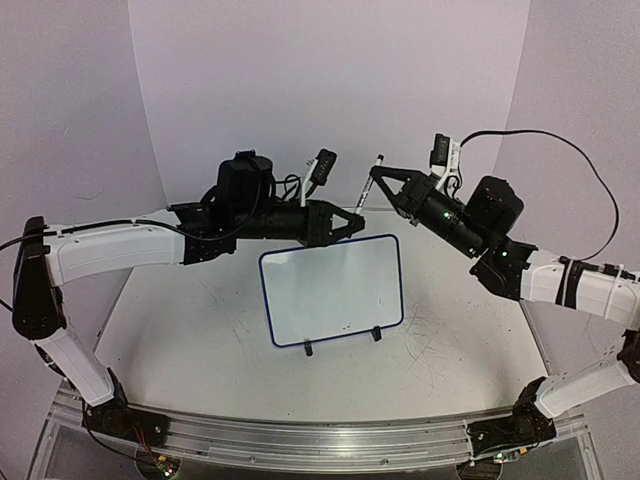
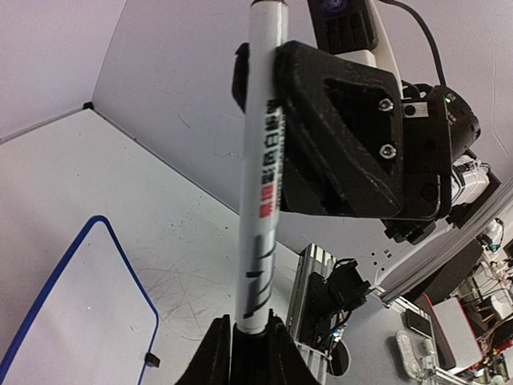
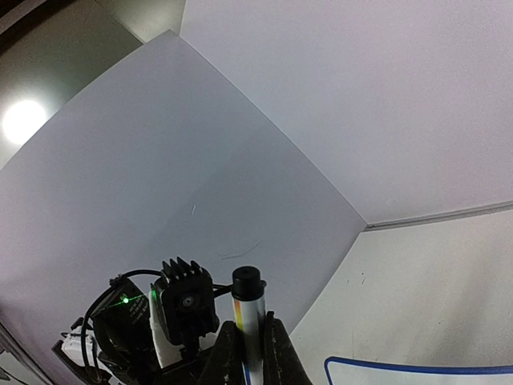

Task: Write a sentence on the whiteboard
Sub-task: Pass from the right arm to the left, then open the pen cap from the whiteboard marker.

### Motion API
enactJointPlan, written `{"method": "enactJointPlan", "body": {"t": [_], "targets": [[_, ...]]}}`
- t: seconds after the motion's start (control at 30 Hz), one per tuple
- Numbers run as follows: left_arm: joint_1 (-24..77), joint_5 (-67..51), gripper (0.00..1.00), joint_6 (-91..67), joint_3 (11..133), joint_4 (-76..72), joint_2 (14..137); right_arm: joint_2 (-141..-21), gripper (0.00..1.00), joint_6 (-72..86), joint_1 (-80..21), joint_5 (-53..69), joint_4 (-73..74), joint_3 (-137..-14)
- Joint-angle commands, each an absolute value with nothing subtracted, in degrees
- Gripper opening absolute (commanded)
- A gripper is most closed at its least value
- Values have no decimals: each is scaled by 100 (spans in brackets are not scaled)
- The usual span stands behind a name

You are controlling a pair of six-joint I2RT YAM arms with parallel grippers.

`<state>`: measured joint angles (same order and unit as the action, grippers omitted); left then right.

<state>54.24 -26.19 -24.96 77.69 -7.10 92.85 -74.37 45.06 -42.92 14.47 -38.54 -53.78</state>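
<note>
Marker (image 2: 263, 160): held in the air above and beyond the whiteboard's (image 1: 332, 290) far edge, well clear of the table (image 1: 170, 330). It is close to upright, with its top leaning toward the right arm.
Right gripper (image 3: 248, 353): clamped shut on the marker's upper barrel.
Left gripper (image 2: 250, 357): fingers pressed to either side of the marker's bottom end, gripping it by the look of it.
Whiteboard: propped on its two clip feet at mid-table, below both grippers and nearer the arm bases. I can see no lettering on it.
Next move turns on: both grippers sit on one line, the marker's long axis, left below and right above. If a cap is coming off, I'd guess the pull must run straight along that line.
Hard to tell: which end has the tip. The bottom end is buried between the left fingers, and the left wrist view cuts off the top.
</note>
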Motion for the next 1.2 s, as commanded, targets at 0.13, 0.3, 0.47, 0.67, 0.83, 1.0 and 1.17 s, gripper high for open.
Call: {"method": "enactJointPlan", "body": {"t": [0.13, 0.3, 0.47, 0.67, 0.83, 1.0, 1.17], "targets": [[5397, -2072, 7, -2115, 7445, -738, 8724, -7277, 0, 4197, -4344, 1456, -3616, -5613], [5393, -2123, 3, -2130, 7409, -673, 8754, -7222, 1, 4182, -4343, 1388, -3528, -5621], [5396, -2071, 0, -2098, 7400, -674, 8717, -7455, 28, 4221, -4341, 1744, -3206, -5870], [5396, -2110, 0, -2065, 7413, -673, 8700, -7813, 46, 4431, -4343, 2243, -3188, -6008], [5396, -2208, 0, -2071, 7400, -672, 8700, -8107, 47, 4557, -4344, 2511, -3269, -6195], [5397, -2204, 0, -2004, 7331, -564, 8670, -8041, 11, 4568, -4337, 2271, -3333, -6197], [5396, -2353, 0, -1858, 7112, -218, 8473, -7714, 0, 4704, -3892, 2278, -3296, -6231]]}}
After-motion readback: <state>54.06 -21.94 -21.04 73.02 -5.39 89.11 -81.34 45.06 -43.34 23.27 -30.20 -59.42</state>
